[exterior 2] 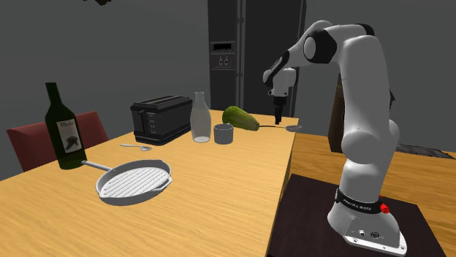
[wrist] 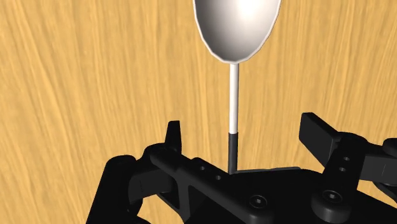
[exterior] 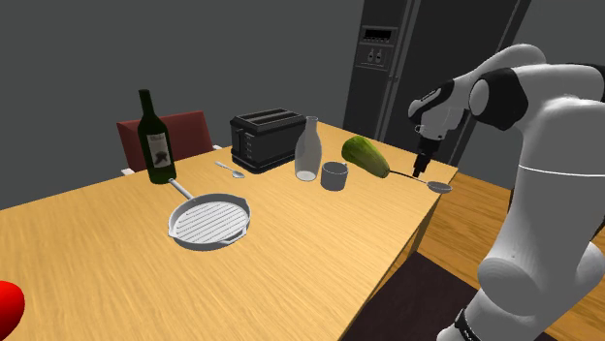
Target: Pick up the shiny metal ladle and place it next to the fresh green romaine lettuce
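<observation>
A grill pan [exterior: 208, 223] lies nearest on the wooden table [exterior: 97, 242]. At its far corner, the ladle [exterior: 438, 186] rests just beside the romaine lettuce [exterior: 364, 155]. The gripper [exterior: 420, 172] straddles its handle, fingers apart. Behind stand a dark refrigerator [exterior: 383, 87] and a grey wall [exterior: 194, 48].

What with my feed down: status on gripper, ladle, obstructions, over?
Gripper open, astride ladle handle, not touching. Ladle lying on table beside lettuce. Nothing blocking it.
</observation>
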Robot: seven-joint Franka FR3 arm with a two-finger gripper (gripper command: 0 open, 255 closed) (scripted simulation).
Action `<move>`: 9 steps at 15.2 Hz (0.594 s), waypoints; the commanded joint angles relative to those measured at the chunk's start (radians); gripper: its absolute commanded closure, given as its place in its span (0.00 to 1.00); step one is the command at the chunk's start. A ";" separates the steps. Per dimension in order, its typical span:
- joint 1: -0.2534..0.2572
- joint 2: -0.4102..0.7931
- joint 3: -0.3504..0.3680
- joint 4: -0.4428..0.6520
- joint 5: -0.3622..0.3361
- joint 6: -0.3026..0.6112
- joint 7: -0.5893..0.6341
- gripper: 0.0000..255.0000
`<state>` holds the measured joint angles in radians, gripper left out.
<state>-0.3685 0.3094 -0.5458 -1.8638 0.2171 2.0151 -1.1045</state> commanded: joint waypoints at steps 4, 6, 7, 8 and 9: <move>0.002 -0.026 -0.008 0.059 -0.020 -0.081 0.016 0.00; 0.002 -0.026 -0.008 0.060 -0.020 -0.081 0.016 0.00; 0.002 -0.026 -0.008 0.060 -0.020 -0.081 0.016 0.00; 0.002 -0.026 -0.008 0.060 -0.020 -0.081 0.016 0.00; 0.002 -0.026 -0.008 0.060 -0.020 -0.081 0.016 0.00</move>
<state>-0.3661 0.2836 -0.5539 -1.8046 0.1967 1.9343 -1.0882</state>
